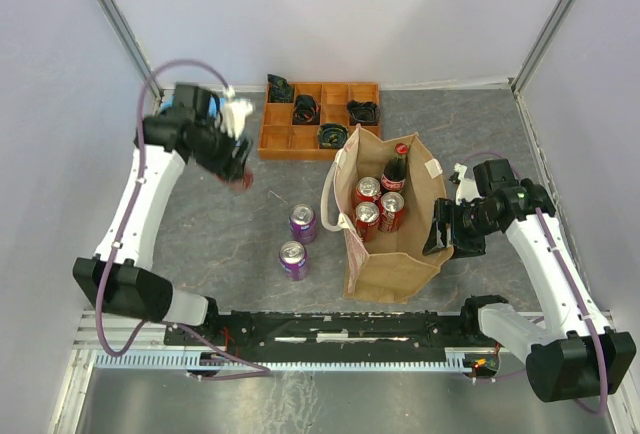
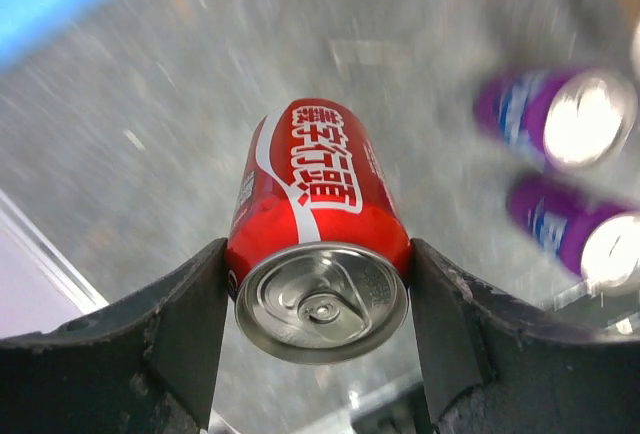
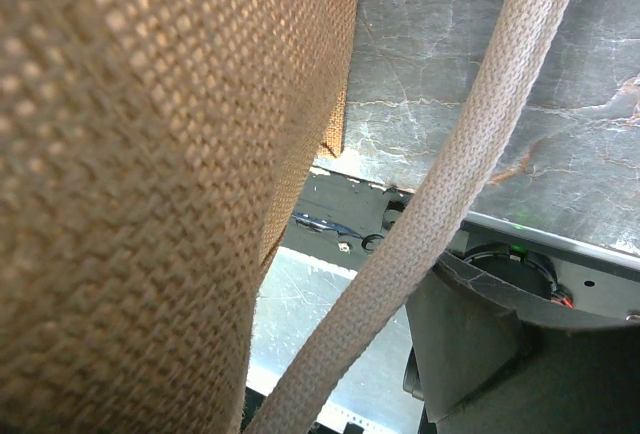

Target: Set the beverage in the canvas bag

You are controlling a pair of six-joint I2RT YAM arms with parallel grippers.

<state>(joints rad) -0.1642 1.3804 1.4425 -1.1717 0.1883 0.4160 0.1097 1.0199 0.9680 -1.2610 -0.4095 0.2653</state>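
The left gripper (image 2: 318, 259) is closed on the red can (image 2: 315, 194), one finger on each side, holding it in the air at 10 o'clock from the canvas bag (image 1: 392, 266), which stands with its mouth open upward. The right gripper (image 1: 443, 229) rests at the bag's 3 o'clock wall, probably to steady it; whether it pinches the cloth cannot be told. Two purple cans (image 1: 303, 222) stand at the bag's 9 o'clock, so the way over the rim should probably pass above them.

Two cans (image 1: 303, 222) stand left of the canvas bag (image 1: 390, 269) (tray (image 1: 280, 138) behind).
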